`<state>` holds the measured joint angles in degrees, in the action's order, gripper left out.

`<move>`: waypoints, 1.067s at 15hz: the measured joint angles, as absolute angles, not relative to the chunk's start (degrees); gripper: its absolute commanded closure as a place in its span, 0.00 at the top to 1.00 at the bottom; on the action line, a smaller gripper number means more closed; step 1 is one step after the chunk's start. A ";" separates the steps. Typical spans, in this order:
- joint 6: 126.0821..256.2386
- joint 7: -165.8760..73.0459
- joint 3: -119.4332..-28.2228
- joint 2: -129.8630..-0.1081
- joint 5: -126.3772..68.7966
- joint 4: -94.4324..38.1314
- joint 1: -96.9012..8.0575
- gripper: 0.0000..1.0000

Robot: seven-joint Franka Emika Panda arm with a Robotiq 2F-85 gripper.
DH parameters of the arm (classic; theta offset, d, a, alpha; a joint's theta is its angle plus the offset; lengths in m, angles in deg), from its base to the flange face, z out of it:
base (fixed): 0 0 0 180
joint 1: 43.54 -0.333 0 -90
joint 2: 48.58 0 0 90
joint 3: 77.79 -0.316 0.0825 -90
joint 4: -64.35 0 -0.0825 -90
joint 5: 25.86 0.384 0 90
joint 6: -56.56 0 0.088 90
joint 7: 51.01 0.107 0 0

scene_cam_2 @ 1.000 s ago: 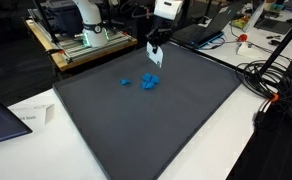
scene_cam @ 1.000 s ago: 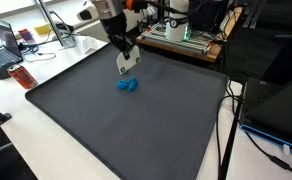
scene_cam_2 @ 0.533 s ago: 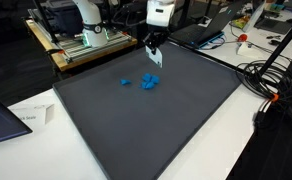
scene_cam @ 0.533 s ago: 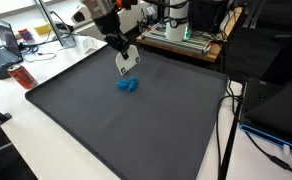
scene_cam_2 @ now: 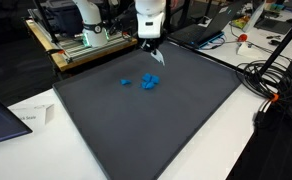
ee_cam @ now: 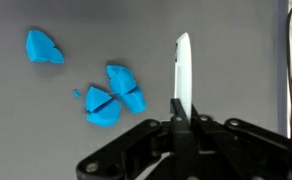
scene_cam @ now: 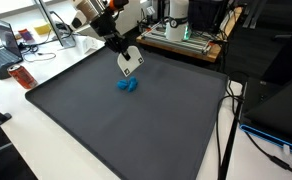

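The hand (ee_cam: 176, 122) is clenched on a thin white flat card (ee_cam: 183, 70), held above the dark grey mat-covered surface (ee_cam: 46, 125); just beside lie blue crumpled lumps (ee_cam: 121, 82); farther off, a smaller blue lump (ee_cam: 42, 47).

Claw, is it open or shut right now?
Shut. In the wrist view the claw is clamped on a thin white blade, with no gap showing on either side of it.

Thin white blade (ee_cam: 183, 70), clamped edge-on, blue lumps (ee_cam: 114, 95) clustered nearby
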<state>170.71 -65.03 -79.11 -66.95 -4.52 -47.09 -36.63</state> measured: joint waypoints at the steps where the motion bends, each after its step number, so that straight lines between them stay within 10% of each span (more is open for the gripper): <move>1: 170.69 -65.64 -79.10 -67.16 -3.57 -47.08 -36.19 0.01; 16: 162.84 -80.33 -78.44 -69.71 7.18 -46.01 -29.08 0.01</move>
<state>162.84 -80.33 -78.44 -69.71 7.18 -46.01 -29.08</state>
